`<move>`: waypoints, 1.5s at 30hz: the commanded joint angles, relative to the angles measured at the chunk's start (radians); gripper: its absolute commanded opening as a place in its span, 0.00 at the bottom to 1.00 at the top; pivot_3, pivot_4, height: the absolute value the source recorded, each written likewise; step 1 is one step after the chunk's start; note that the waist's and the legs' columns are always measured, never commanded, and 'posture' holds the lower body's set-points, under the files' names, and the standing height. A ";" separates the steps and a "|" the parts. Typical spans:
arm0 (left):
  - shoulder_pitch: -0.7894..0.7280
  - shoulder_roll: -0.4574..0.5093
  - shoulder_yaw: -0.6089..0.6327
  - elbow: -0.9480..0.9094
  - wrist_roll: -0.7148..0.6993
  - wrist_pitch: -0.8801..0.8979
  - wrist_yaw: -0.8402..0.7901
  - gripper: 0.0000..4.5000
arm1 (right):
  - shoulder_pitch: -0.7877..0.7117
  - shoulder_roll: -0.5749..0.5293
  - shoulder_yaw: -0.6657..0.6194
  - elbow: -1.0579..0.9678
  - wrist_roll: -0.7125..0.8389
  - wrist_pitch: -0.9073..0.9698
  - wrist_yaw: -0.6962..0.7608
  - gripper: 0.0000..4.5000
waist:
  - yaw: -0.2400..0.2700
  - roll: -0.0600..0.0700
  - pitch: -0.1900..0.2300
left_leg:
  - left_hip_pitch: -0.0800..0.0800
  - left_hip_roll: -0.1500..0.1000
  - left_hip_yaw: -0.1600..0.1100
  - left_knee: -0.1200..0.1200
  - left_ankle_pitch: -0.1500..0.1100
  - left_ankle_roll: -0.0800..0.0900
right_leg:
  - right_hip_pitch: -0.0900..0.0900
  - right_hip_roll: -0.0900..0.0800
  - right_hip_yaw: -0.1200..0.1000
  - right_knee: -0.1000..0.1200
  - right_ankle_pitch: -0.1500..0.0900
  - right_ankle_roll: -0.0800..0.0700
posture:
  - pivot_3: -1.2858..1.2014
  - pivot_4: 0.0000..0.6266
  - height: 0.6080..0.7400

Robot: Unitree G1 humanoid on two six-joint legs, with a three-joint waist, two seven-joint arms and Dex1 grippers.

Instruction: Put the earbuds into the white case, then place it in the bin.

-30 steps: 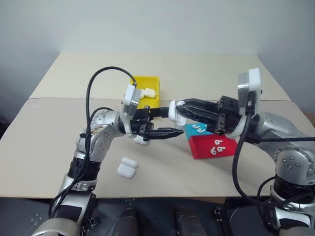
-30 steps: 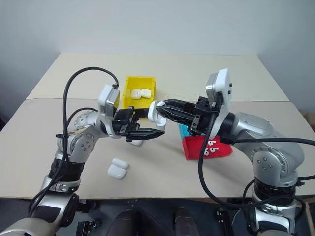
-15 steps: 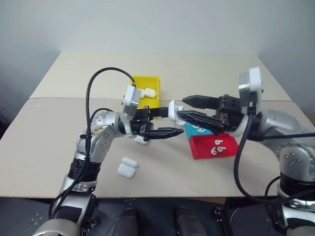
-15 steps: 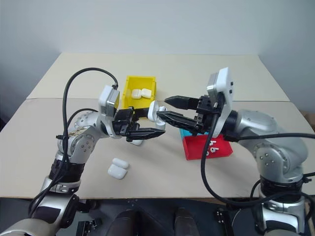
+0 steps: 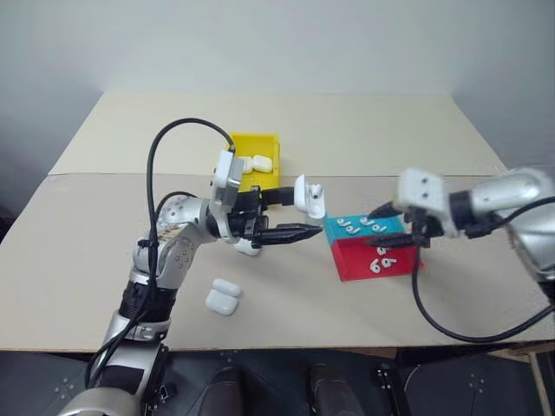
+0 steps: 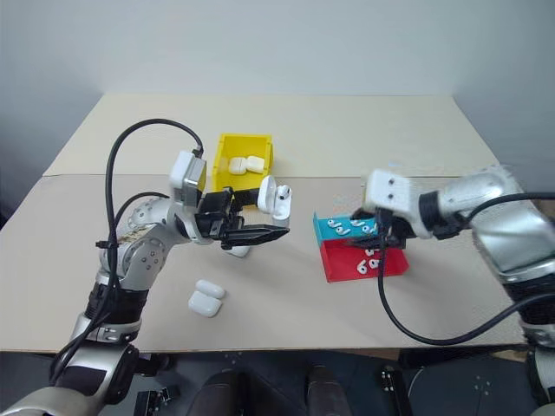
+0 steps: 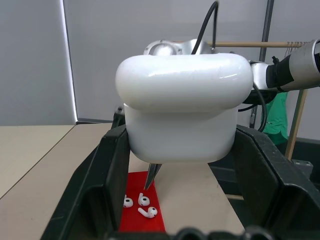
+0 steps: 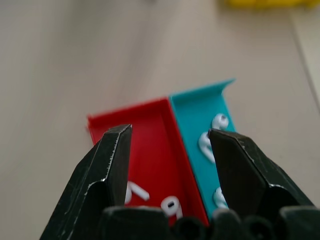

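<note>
My left gripper (image 5: 308, 213) is shut on a white case (image 5: 306, 196), held level above the table's middle; its lid looks open. From the left wrist view the case (image 7: 182, 115) sits between both fingers. My right gripper (image 5: 388, 227) hangs open and empty just above the two trays. Tiny white earbuds (image 5: 384, 260) lie in the red tray (image 5: 351, 264), and more earbuds (image 5: 351, 225) in the teal tray (image 5: 395, 223). The right wrist view shows the fingers (image 8: 107, 165) apart over both trays. The yellow bin (image 5: 260, 139) stands behind the left gripper.
Two closed white cases (image 5: 258, 162) lie inside the yellow bin. Two more cases (image 5: 224, 295) rest on the table, one near its front edge and one farther back, below my left arm. A black cable (image 5: 182, 130) loops over the left arm.
My right gripper let go of an earbud in the held case, opened, and swung right and down to hover over the red and teal trays. The left gripper kept still with the case.
</note>
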 commanded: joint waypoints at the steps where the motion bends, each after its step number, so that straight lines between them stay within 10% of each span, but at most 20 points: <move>1: 0.011 0.001 0.018 -0.052 -0.004 -0.018 0.016 0.61 | -0.096 0.052 0.029 0.120 -0.106 -0.117 0.028 0.65 | -0.001 0.000 0.000 | 0.000 0.000 0.000 0.000 0.000 0.000 | 0.000 0.000 0.000 0.000 0.000 0.000 | 0.52 0.24 1.00; 9: 0.051 0.015 0.036 -0.103 -0.008 -0.013 0.059 0.61 | -0.322 0.205 0.113 0.546 -0.257 -0.418 0.177 0.65 | 0.005 0.000 0.000 | 0.000 0.000 0.000 0.000 0.000 0.000 | 0.000 0.000 0.000 -0.001 0.000 0.000 | 0.52 0.24 1.00; 15: 0.081 0.036 0.050 -0.142 -0.015 -0.006 0.084 0.61 | -0.485 0.347 0.151 0.914 -0.372 -0.611 0.182 0.30 | 0.002 0.001 0.000 | 0.000 0.000 0.001 0.000 0.000 0.000 | 0.000 0.000 0.000 -0.001 0.000 0.000 | 0.52 0.24 1.00; 34: 0.137 0.069 0.066 -0.223 -0.032 0.005 0.143 0.61 | -0.586 0.483 0.137 1.237 -0.534 -0.794 0.097 0.30 | -0.003 0.001 0.001 | 0.001 0.000 0.001 -0.001 0.001 -0.002 | 0.000 -0.001 0.000 0.001 0.000 0.000 | 0.52 0.24 1.00; 40: 0.147 0.078 0.068 -0.240 -0.039 0.012 0.146 0.61 | -0.606 0.485 0.120 1.248 -0.537 -0.792 0.087 0.64 | -0.008 0.002 0.001 | 0.001 0.000 0.001 -0.001 0.001 -0.002 | 0.000 -0.001 0.000 0.001 0.000 0.000 | 0.52 0.24 1.00; 45: 0.140 0.082 0.067 -0.236 -0.042 0.014 0.147 0.61 | -0.606 0.502 0.113 1.257 -0.547 -0.795 0.067 0.64 | -0.012 0.002 0.001 | 0.001 0.000 0.001 -0.001 0.001 -0.002 | 0.000 -0.001 0.000 0.001 0.000 0.000 | 0.52 0.24 1.00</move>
